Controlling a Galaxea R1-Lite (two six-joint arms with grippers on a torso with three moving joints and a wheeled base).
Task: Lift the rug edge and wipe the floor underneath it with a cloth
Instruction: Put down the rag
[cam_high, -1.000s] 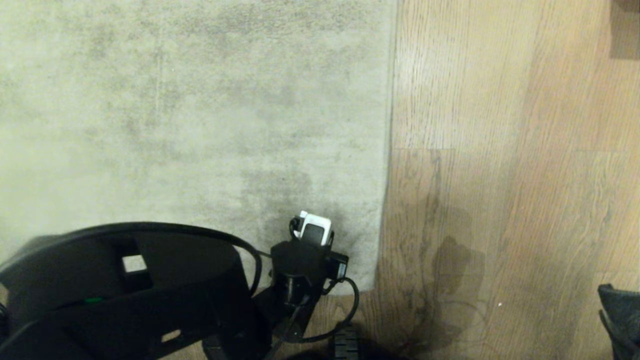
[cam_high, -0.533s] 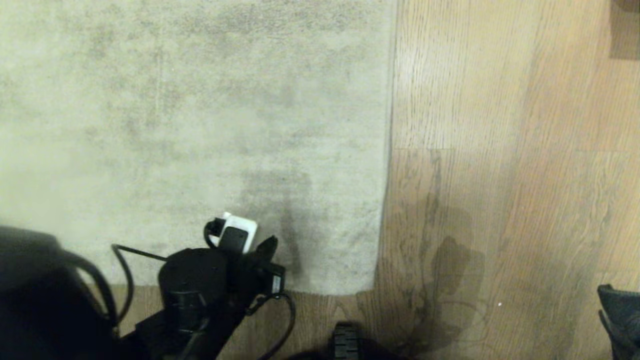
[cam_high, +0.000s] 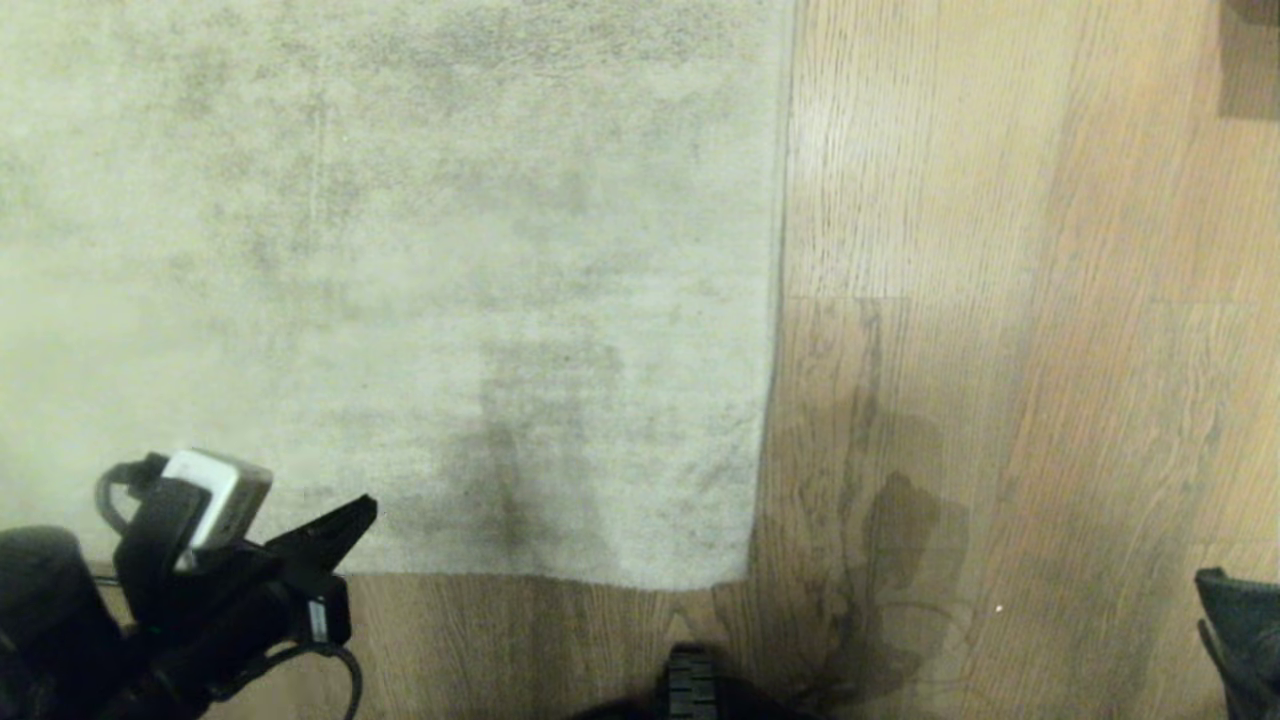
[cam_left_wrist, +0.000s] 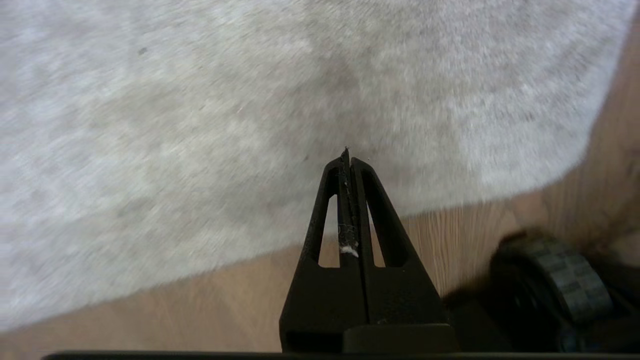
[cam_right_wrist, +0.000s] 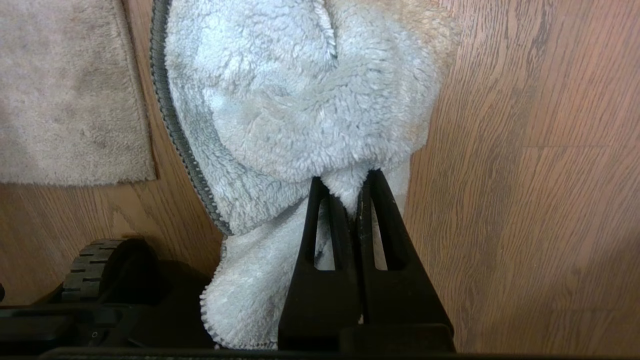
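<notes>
My left fingers are pressed together and empty; my right fingers pinch the cloth

My left gripper (cam_high: 365, 508) hovers low at my left, over the near rug edge (cam_high: 560, 578); in its wrist view the left gripper (cam_left_wrist: 347, 152) shows both fingers (cam_left_wrist: 372, 200) flat against each other, holding nothing but a fleck of white lint, their tips above the pile just inside the border. The rug lies flat on the floor (cam_high: 1000, 300), its corner (cam_high: 745, 570) down on the planks. My right gripper (cam_right_wrist: 357, 185) hangs at my right side, fingers (cam_right_wrist: 382, 210) closed on a fold of the fluffy pale blue cloth (cam_right_wrist: 300, 100), which bunches beyond the tips above the wood, just beside the rug's corner and a black wheel (cam_right_wrist: 90, 270) of my base
</notes>
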